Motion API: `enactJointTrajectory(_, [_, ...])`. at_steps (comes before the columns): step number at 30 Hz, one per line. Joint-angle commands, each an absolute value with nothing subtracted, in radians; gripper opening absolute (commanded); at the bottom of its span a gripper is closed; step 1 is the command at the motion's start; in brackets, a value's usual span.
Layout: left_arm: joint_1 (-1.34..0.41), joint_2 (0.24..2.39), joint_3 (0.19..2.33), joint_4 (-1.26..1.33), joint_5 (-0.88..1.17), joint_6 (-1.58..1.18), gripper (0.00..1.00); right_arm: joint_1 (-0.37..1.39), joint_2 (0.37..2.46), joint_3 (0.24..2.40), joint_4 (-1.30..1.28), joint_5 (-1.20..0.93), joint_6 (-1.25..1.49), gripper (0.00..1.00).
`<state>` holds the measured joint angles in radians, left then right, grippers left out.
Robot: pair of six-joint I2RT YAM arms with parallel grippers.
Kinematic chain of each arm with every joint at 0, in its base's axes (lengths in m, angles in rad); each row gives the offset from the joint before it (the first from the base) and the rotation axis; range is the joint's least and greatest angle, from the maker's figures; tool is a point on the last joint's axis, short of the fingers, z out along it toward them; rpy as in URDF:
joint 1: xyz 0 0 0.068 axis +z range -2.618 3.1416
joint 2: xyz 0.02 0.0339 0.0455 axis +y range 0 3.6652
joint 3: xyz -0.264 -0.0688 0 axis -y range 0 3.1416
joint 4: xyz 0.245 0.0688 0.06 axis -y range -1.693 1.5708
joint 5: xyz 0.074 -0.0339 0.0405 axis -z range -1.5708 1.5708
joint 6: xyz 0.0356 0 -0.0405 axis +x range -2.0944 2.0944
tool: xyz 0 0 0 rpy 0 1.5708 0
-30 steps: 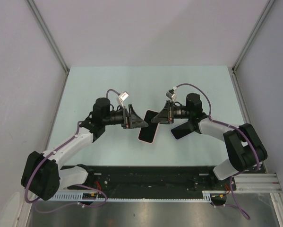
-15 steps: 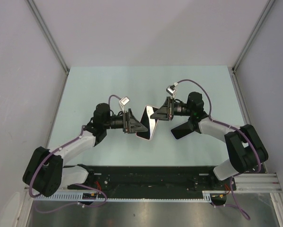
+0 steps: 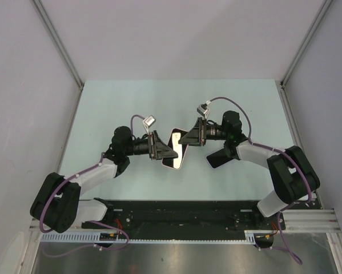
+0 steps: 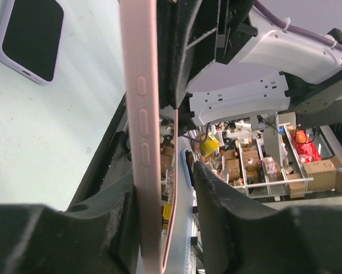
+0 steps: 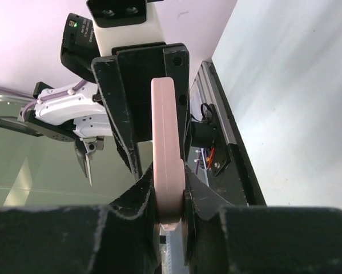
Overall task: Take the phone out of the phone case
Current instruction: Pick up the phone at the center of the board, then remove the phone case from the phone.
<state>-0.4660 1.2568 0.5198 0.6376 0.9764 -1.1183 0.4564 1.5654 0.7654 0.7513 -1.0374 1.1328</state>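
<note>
The phone (image 3: pixel 174 146) sits in its pink phone case (image 3: pixel 168 162) and is held nearly flat above the table, screen tilted up. My right gripper (image 3: pixel 189 138) is shut on the case's far end; in the right wrist view both pads press the pink case (image 5: pixel 169 142) at the gripper (image 5: pixel 169 185). My left gripper (image 3: pixel 165 150) straddles the near end. In the left wrist view the pink case (image 4: pixel 143 131) lies against one finger (image 4: pixel 122 200), while a gap separates the glass from the other finger (image 4: pixel 216 194), so the left gripper (image 4: pixel 165 177) is open around it.
A second phone in a pale lavender case (image 3: pixel 219 158) lies flat on the pale green table (image 3: pixel 131 108) under the right arm, also seen in the left wrist view as the lavender phone (image 4: pixel 28 40). Grey walls enclose the table; a black rail (image 3: pixel 182 214) runs along the near edge.
The left gripper has slid onto the phone's near end and its jaws have narrowed. The phone has tilted a little and shifted slightly left.
</note>
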Motion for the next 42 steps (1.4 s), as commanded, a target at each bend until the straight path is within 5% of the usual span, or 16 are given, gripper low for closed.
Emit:
enactJointTrajectory(1, [-0.462, 1.235, 0.565, 0.684, 1.005, -1.118, 0.37, 0.437, 1.546, 0.801, 0.695, -0.996, 1.085, 0.0])
enactJointTrajectory(4, [-0.462, 1.23, 0.572, 0.647, 0.983, -1.101, 0.12, 0.423, 1.537, 0.804, 0.658, -0.977, 1.077, 0.0])
enactJointTrajectory(5, [-0.462, 1.226, 0.574, 0.625, 0.976, -1.095, 0.0, 0.419, 1.523, 0.807, 0.596, -0.963, 1.066, 0.09])
enactJointTrajectory(8, [-0.462, 1.216, 0.58, 0.598, 0.957, -1.081, 0.0, 0.379, 1.447, 0.819, 0.386, -0.893, 0.968, 0.55])
enactJointTrajectory(11, [-0.462, 1.216, 0.584, 0.594, 0.966, -1.081, 0.0, 0.33, 1.338, 0.83, 0.166, -0.795, 0.856, 0.71])
enactJointTrajectory(20, [-0.46, 1.155, 0.632, 0.391, 0.95, -0.96, 0.0, 0.385, 1.144, 0.886, -0.149, -0.456, 0.724, 0.73])
enactJointTrajectory(42, [-0.46, 1.131, 0.65, 0.298, 0.914, -0.934, 0.0, 0.569, 1.264, 1.015, -0.316, -0.127, 0.626, 0.73])
